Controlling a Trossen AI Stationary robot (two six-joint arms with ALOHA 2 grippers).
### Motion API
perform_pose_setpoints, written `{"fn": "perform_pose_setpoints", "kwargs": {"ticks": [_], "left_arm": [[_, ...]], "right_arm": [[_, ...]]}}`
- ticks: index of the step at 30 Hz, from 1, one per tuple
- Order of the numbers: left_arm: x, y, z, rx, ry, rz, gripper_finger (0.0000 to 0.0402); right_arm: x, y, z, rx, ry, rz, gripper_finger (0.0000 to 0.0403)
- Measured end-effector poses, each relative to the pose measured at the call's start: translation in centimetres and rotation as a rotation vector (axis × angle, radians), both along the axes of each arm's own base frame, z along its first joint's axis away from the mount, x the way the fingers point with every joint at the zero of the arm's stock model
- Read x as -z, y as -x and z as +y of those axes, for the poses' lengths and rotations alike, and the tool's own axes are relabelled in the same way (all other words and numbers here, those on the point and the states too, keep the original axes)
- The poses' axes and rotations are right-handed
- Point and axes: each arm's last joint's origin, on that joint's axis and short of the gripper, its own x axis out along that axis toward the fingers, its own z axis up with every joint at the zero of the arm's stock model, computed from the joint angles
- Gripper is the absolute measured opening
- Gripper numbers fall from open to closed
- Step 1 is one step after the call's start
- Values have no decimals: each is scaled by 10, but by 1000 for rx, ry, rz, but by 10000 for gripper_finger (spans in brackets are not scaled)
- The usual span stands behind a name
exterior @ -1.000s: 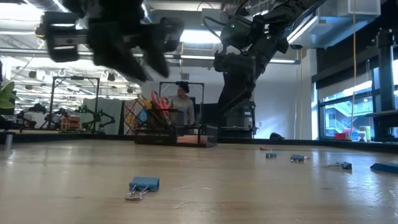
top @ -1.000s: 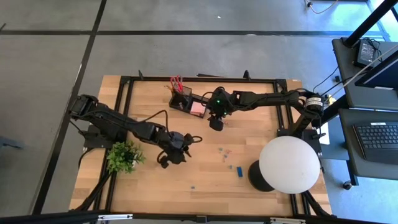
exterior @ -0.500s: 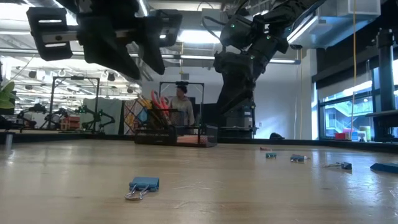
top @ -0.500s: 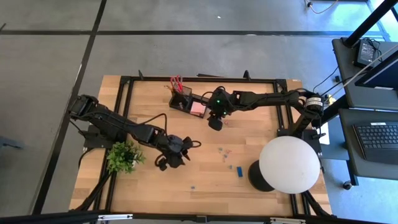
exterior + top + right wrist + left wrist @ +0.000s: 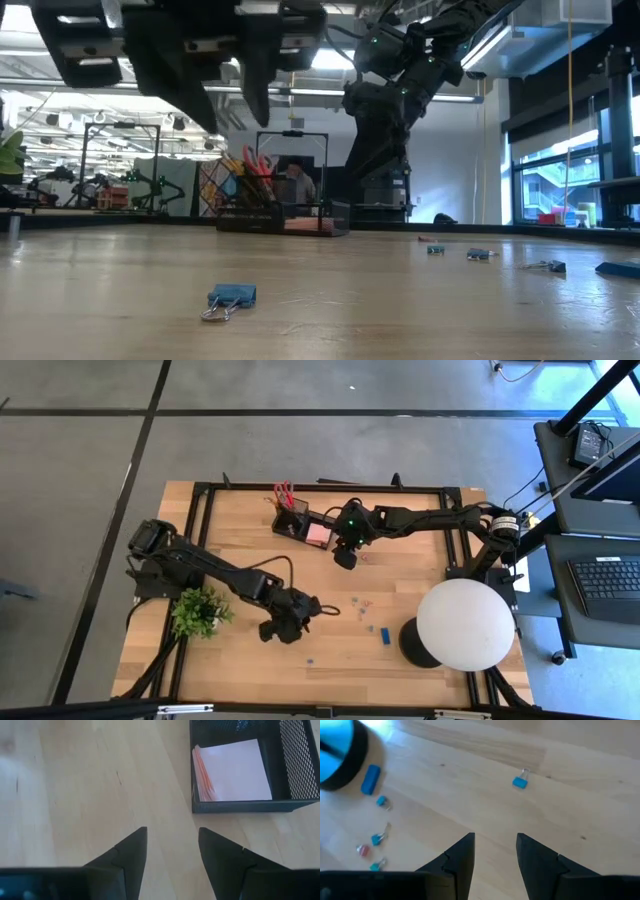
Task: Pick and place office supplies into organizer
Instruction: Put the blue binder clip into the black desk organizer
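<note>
Hovering apart and empty: left gripper [image 5: 495, 851] fingers above table [image 5: 420, 650], right gripper [image 5: 172, 847] fingers beside organizer [image 5: 240, 806].

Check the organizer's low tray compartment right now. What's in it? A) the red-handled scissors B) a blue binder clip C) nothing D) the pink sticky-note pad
D. The right wrist view shows the pink sticky-note pad lying flat inside the organizer tray's mesh walls; in the high view the red-handled scissors stand in the taller cup instead.
</note>
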Motion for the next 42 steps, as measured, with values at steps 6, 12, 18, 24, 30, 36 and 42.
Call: {"fn": "perform_pose_setpoints", "kwargs": {"ticks": [6,12,18,24,30,36,42], "left_arm": [[5,-21,-25,109,-66,-38,139],[12,-43,-45,146,-69,-13,139],[19,-45,-57,169,-7,43,139],[27,-43,-63,198,-6,83,139],[38,-46,-63,211,3,101,139],[46,-49,-59,212,-7,114,139],[58,-55,-57,211,-3,111,139]], "right_arm": [[0,0,0,-3,2,2,181],[0,0,0,-5,3,3,181],[0,0,0,-5,1,4,181],[0,0,0,-5,2,4,181],[0,0,0,-6,3,2,181],[0,0,0,-6,4,-3,181],[0,0,0,-6,4,-5,181]]}}
